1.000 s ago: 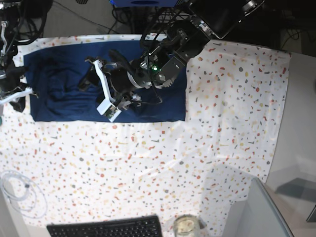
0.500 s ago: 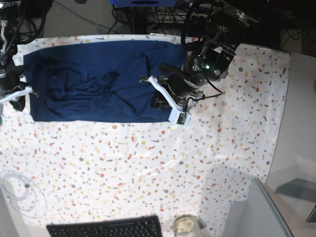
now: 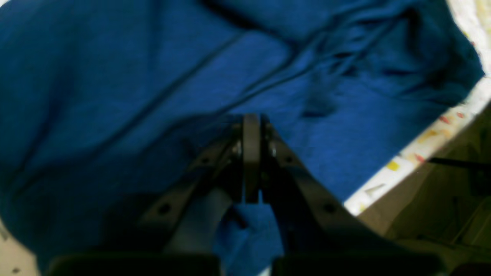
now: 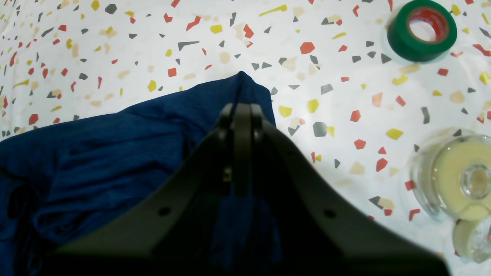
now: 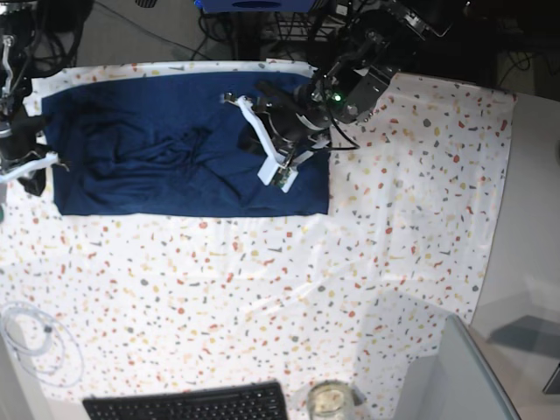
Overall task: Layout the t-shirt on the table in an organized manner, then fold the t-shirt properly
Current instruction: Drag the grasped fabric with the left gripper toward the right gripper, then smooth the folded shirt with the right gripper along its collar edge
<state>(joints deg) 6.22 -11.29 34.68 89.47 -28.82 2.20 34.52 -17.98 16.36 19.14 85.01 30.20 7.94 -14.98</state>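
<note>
The dark navy t-shirt lies spread and wrinkled across the far left of the speckled table. My left gripper hangs over the shirt's right part. In the left wrist view its fingers are pressed together, shut, just above creased cloth, with no fabric seen between them. My right gripper sits at the shirt's left edge. In the right wrist view it is shut, and a corner of the shirt pokes out past its tips onto the table.
A green tape roll and clear tape rolls lie by the right gripper. At the near edge are a black keyboard, a glass jar, a coiled white cable and a grey bin. The table's far edge is close to the left gripper.
The left arm swept from the shirt's middle to its right lower corner, then back up over the far right part, and its jaws closed. The shirt and right arm stayed put.
</note>
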